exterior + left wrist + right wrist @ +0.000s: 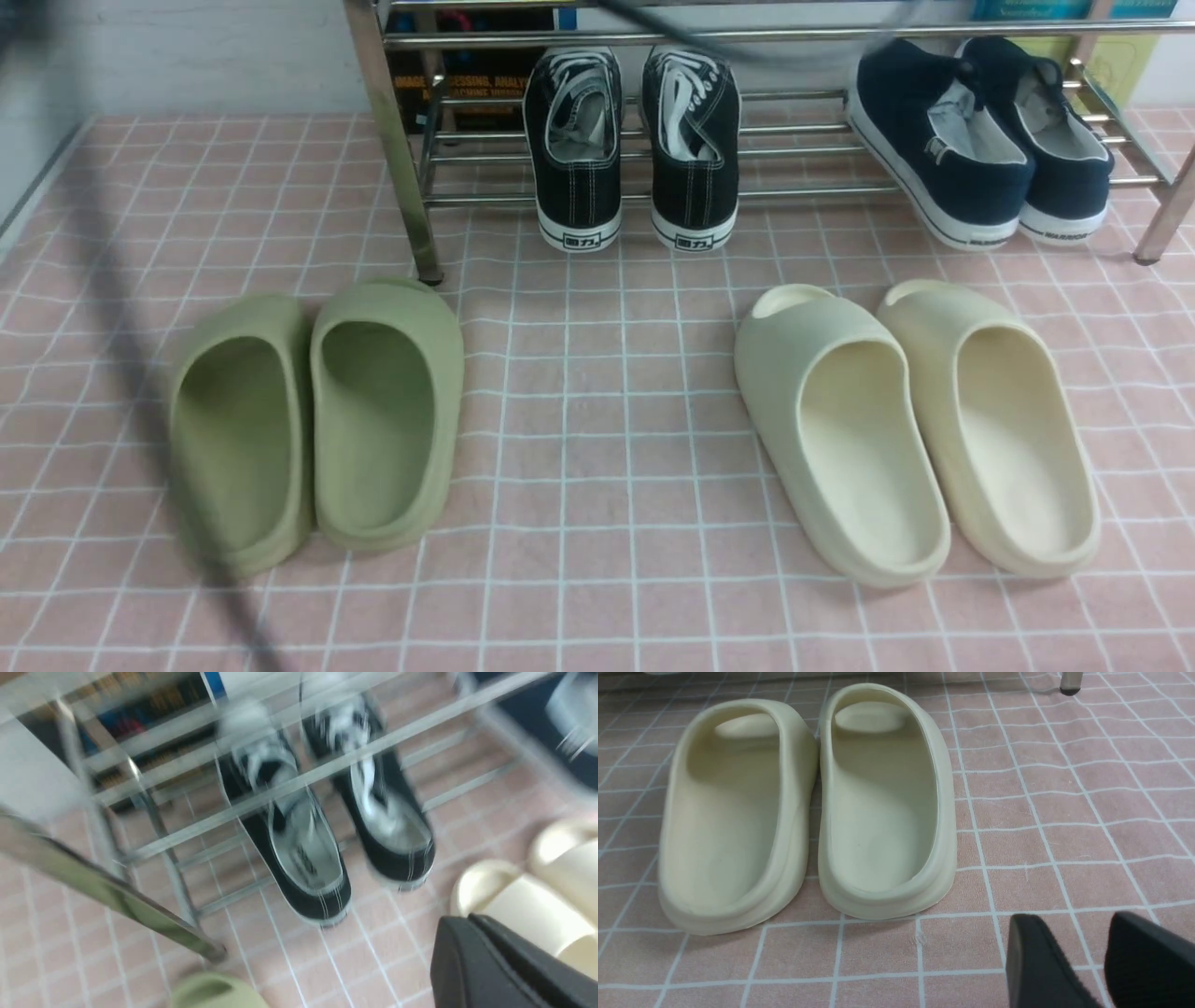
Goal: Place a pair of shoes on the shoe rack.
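1. Found sneakers (574,159) side by side on rack's (803,191) lower bars, near its left leg, heels jutting past the front bar.
2. Caught left gripper (467,921) pressed together, holding nothing.
3. Caught right gripper (1078,926) spread, empty, above cloth (1064,812) beside cream slides (882,812).
4. Noted navy shoes (943,149) at rack's right end.

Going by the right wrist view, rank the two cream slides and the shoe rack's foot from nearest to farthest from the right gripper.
1. right cream slide, diagonally ahead of the right gripper, on its left.
2. left cream slide, just beyond the first.
3. shoe rack's foot, far ahead, at the rack's right end.
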Tool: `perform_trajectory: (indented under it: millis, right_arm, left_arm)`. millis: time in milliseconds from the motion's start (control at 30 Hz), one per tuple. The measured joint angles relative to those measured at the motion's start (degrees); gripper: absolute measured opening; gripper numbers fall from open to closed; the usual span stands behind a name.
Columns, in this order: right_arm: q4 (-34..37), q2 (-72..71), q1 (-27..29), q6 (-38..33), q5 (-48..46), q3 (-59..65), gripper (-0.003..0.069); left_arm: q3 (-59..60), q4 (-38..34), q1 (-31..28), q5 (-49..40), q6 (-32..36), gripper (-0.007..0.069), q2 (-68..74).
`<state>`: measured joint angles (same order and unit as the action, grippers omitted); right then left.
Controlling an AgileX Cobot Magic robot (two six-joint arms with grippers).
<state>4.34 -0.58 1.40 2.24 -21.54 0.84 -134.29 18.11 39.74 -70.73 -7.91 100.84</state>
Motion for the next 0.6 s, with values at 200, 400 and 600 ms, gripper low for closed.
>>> perform_trajectory:
  millis: [200, 400, 600]
  right_arm:
    - [0.0, 0.0, 0.0, 0.0, 0.0, 0.0, 0.024]
    - [0.0, 0.0, 0.0, 0.0, 0.0, 0.0, 0.024]
    - [0.0, 0.0, 0.0, 0.0, 0.0, 0.0, 0.024]
  left_arm:
    - [13.09, 2.61, -0.09, 0.0, 2.8, 0.001, -19.3]
    - [43.66, 6.08, -0.09, 8.75, -4.14, 0.0015, -41.91]
    - [84.51, 15.04, -0.09, 41.37, -19.88, 0.0019, -72.19]
